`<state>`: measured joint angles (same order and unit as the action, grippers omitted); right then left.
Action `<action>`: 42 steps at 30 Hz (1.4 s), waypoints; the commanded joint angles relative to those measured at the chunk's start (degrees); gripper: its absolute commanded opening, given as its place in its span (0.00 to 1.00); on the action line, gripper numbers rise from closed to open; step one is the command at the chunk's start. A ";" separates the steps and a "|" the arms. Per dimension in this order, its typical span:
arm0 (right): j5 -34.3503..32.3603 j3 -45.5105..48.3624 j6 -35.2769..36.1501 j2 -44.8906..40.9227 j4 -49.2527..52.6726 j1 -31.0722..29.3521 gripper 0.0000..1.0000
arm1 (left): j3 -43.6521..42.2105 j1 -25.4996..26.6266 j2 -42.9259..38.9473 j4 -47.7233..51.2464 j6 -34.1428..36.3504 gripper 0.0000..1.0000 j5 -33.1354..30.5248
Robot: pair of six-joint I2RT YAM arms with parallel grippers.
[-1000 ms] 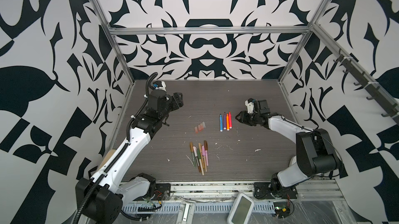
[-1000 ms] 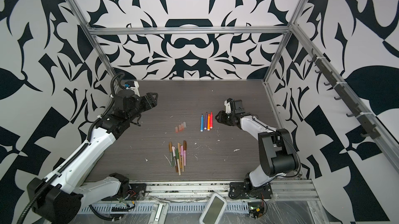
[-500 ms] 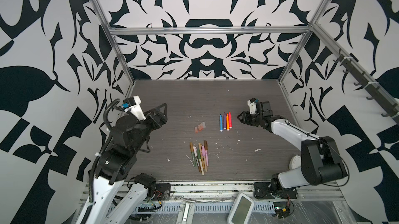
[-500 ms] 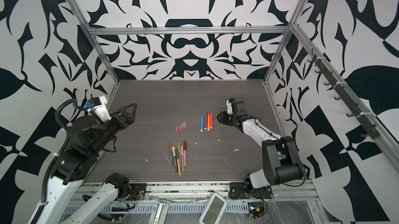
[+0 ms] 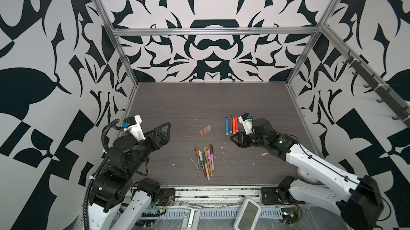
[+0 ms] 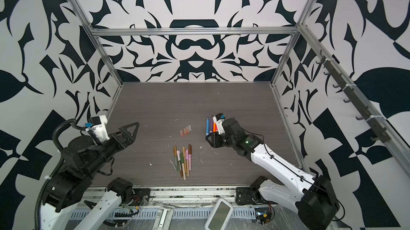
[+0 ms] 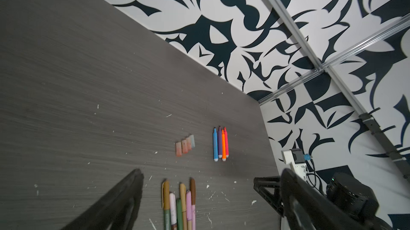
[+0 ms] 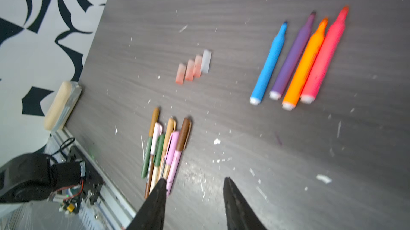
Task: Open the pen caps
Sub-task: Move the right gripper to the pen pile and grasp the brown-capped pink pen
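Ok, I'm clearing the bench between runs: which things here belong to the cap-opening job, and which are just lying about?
Job in hand:
capped pens, bundled near the front
loose caps, already off, in a row
uncapped markers, side by side

Lying about:
white scraps, scattered on the table
wooden-topped block at the table's edge

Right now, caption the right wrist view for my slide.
Open right pincer faces capped pens, four loose caps and four uncapped markers.
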<state>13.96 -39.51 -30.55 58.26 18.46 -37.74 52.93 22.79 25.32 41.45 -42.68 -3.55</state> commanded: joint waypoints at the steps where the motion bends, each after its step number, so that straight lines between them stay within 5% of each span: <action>1: -3.53 1.07 -3.48 -3.50 2.34 -3.23 0.45 | -0.85 -0.08 0.88 4.95 3.51 0.96 1.52; 9: -12.81 3.32 -9.10 -2.44 8.86 -13.73 0.45 | -4.40 -0.11 -0.74 5.67 7.30 0.89 1.62; 18: -13.47 0.14 -11.54 9.65 10.69 -21.68 0.45 | 0.58 -0.11 1.12 8.45 13.88 0.88 0.94; 29: -17.48 -14.69 -12.01 27.78 10.13 -26.35 0.45 | -1.42 -0.10 1.40 7.70 13.41 0.86 0.10; 34: -21.26 -18.71 -13.00 32.41 10.98 -27.94 0.31 | -2.28 -0.08 0.09 6.69 12.14 0.87 -0.67; 42: -20.97 -22.92 -13.69 39.65 12.33 -29.89 0.28 | -2.30 -0.08 1.63 6.54 11.95 0.88 -0.84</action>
<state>-5.21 -59.88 -43.42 96.75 28.99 -66.63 51.09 22.79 26.39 46.98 -30.24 -3.73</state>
